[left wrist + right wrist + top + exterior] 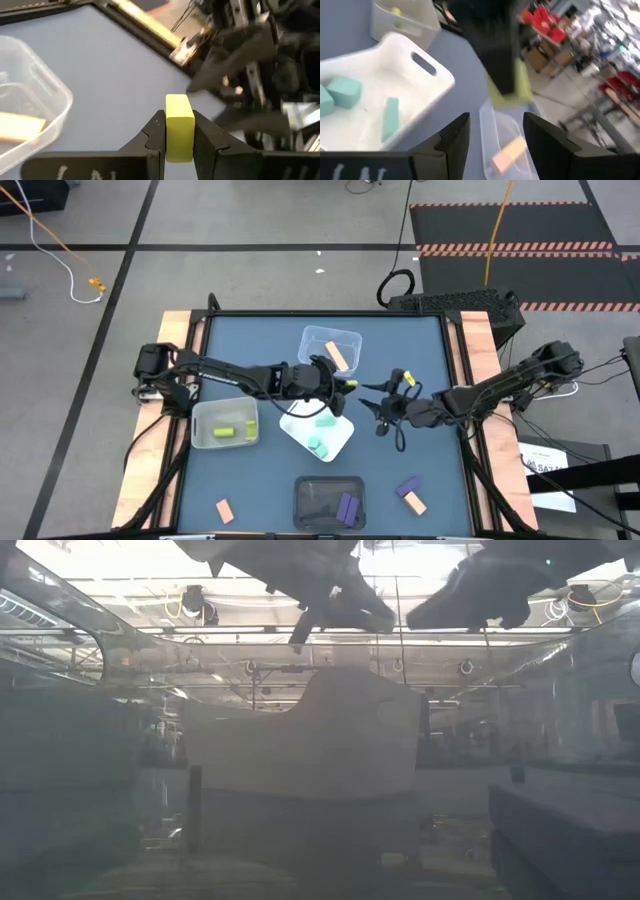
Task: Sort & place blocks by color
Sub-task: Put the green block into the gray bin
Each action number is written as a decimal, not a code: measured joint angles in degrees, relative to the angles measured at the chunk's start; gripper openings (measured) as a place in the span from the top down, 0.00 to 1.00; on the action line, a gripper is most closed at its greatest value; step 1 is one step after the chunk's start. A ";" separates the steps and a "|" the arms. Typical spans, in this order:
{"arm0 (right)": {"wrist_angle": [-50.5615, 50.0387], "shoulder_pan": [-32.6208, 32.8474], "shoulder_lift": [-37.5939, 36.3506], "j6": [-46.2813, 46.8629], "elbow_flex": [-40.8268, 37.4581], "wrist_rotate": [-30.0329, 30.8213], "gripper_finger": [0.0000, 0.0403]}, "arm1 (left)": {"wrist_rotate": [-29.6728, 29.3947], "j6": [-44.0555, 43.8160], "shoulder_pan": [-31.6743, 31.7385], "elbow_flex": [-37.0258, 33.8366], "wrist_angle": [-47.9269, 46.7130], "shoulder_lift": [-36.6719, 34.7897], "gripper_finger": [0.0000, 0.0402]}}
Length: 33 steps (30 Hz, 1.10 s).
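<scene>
The left gripper (pixel 179 131) clamps a yellow-green block (pixel 178 127) above the table (pixel 250 350), between the clear bin (pixel 330 348) and the white bin (pixel 318 430) — the latter holds mint-teal blocks (pixel 342 91). The right gripper (pixel 494 132) hangs just beside it, fingers spread and holding nothing.

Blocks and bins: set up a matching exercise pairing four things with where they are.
Things:
1. yellow-green block
2. mint-teal blocks
3. purple block
4. orange bar

Places:
A. in the dark bin
B. in the clear bin
C. between the left gripper's fingers
D. in the white bin

Pairs: 1-C, 2-D, 3-A, 4-B
</scene>
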 joint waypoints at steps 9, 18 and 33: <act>-6.81 -0.05 -1.18 18.24 -1.33 -0.27 0.56 | 0.35 8.39 -0.58 -0.02 -3.29 -7.81 0.86; -5.48 -0.05 -1.13 26.04 -4.29 -0.36 0.56 | 0.31 14.64 -2.84 -0.02 -5.82 -16.30 0.86; 1.52 -0.05 -1.14 30.52 -4.33 -22.56 0.56 | -2.18 -10.05 -11.70 0.01 -47.39 -18.06 0.86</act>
